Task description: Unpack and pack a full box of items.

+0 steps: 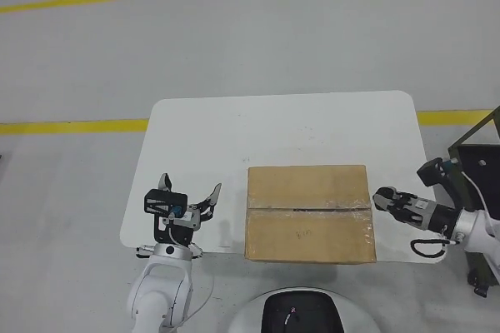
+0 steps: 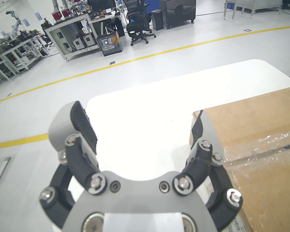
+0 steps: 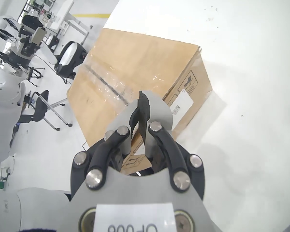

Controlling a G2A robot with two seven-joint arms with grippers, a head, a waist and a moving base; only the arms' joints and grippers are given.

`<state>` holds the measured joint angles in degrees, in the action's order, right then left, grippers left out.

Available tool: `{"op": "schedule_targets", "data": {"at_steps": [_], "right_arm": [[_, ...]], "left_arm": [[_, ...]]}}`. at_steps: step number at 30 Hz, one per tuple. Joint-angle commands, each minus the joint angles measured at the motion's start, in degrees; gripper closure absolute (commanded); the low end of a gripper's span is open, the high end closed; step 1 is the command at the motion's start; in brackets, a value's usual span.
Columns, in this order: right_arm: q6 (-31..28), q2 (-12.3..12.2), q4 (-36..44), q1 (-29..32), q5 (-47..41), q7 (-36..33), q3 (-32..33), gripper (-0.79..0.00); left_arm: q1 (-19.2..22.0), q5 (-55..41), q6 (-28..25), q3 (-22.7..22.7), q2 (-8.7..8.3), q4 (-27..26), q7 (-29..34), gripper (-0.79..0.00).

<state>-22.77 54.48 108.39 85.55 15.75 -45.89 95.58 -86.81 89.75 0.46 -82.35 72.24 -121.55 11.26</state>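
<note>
A closed brown cardboard box [image 1: 309, 212] [image 2: 261, 146] [image 3: 137, 73] lies on the white table [image 1: 275, 133], its flaps sealed with clear tape along the middle seam. My left gripper [image 1: 190, 190] [image 2: 140, 124] stands open beside the box's left end, with nothing between its fingers. My right gripper [image 1: 377, 199] [image 3: 142, 108] is shut and empty, right at the box's right end near the tape seam; whether it touches the box is unclear.
The box sits near the table's front edge [image 1: 258, 258], with bare tabletop behind it. A dark green frame [image 1: 483, 141] stands off the table's right side. A yellow floor line [image 1: 67, 126] runs behind the table.
</note>
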Motion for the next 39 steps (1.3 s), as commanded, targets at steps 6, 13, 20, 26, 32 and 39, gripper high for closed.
{"op": "schedule_targets", "data": {"at_steps": [6,13,20,26,32,39], "right_arm": [[0.3,-0.1,-0.5,-1.8,4.1,-0.3,-2.2,-0.243],[1.4,-0.1,0.2,-2.1,7.5,1.1,-4.2,-0.271],[1.2,-0.2,0.6,-2.9,7.1,0.3,-5.3,-0.271],[0.9,-0.4,1.4,-3.2,3.4,-1.6,-4.8,-0.268],[0.3,-0.8,2.1,-3.2,1.6,-3.8,-3.0,-0.256],[0.4,-1.0,2.8,-2.8,1.3,-3.0,-2.0,-0.292]], "left_arm": [[0.0,0.0,0.0,0.0,0.0,0.0,0.0,-0.785],[0.0,0.0,0.0,0.0,0.0,0.0,0.0,-0.785],[0.0,0.0,0.0,0.0,0.0,0.0,0.0,-0.785],[0.0,0.0,0.0,0.0,0.0,0.0,0.0,-0.785],[0.0,0.0,0.0,0.0,0.0,0.0,0.0,-0.785],[0.0,0.0,0.0,0.0,0.0,0.0,0.0,-0.785]]}}
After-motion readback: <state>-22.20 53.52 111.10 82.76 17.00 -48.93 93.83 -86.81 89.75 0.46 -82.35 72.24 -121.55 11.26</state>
